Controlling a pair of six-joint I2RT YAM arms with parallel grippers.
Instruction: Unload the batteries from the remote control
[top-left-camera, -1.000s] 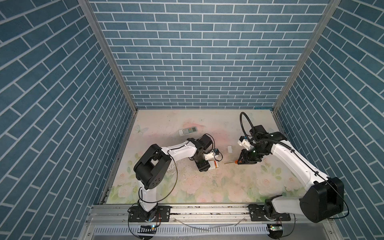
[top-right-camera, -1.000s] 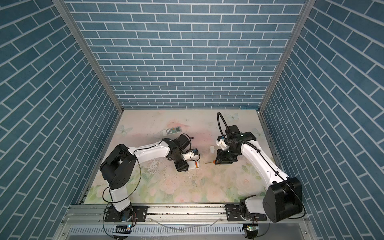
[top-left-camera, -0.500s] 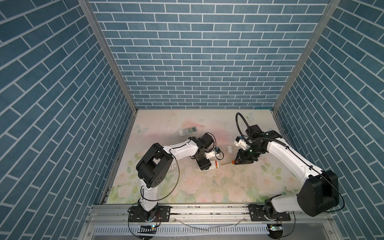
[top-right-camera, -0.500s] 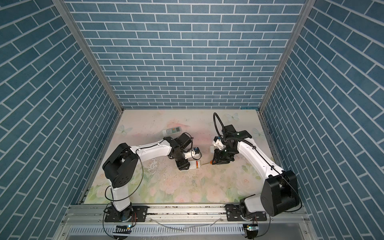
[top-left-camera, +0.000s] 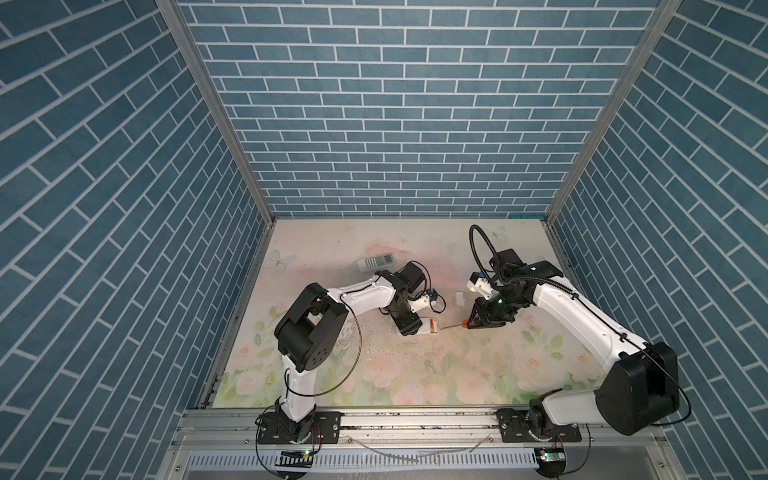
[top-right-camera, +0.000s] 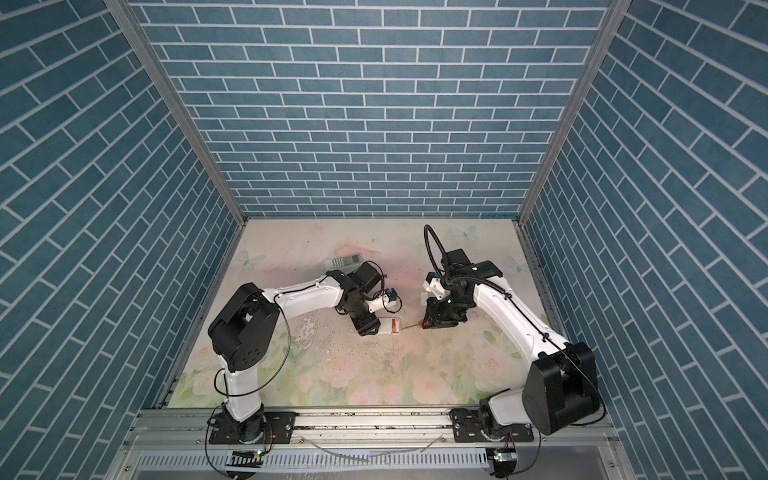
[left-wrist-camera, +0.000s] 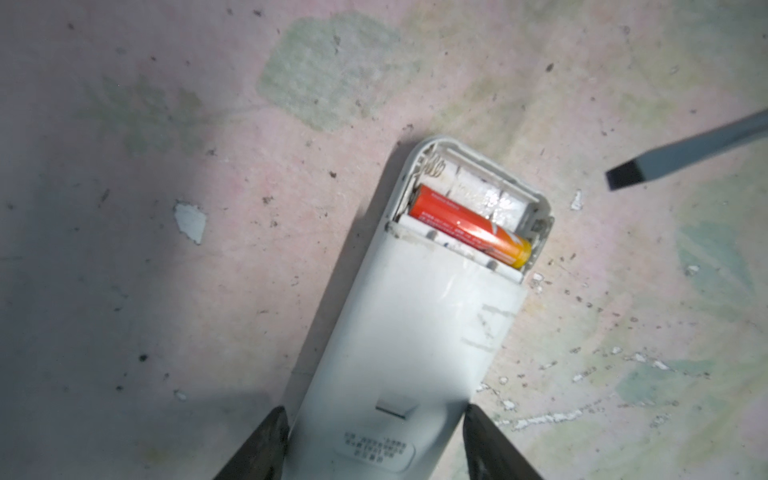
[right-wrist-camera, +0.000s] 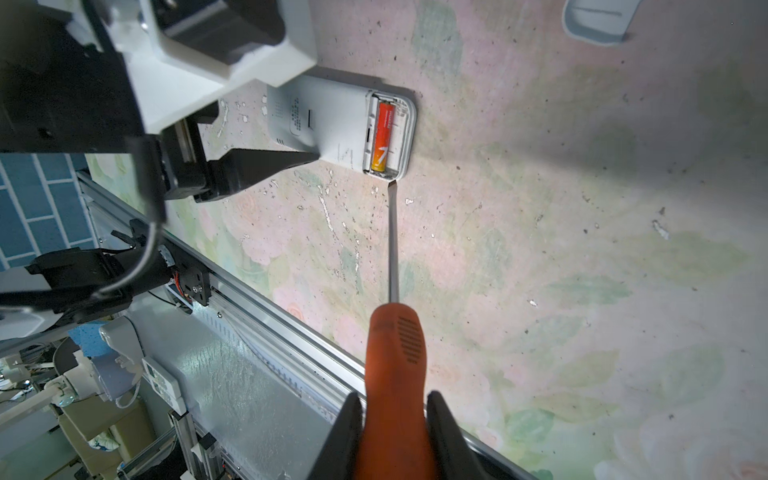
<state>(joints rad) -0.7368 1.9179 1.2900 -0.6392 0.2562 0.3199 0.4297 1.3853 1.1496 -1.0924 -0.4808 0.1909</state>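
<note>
mid-table, left gripper (left-wrist-camera: 374, 409) seemingly clasps remote (left-wrist-camera: 415, 324); right (right-wrist-camera: 393, 395), screwdriver (right-wrist-camera: 395, 345).

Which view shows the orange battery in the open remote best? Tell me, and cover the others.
The left wrist view: the orange battery lies close up, full length, in the open remote control. The right wrist view shows it smaller but clear. Both top views give only a tiny orange speck.
</note>
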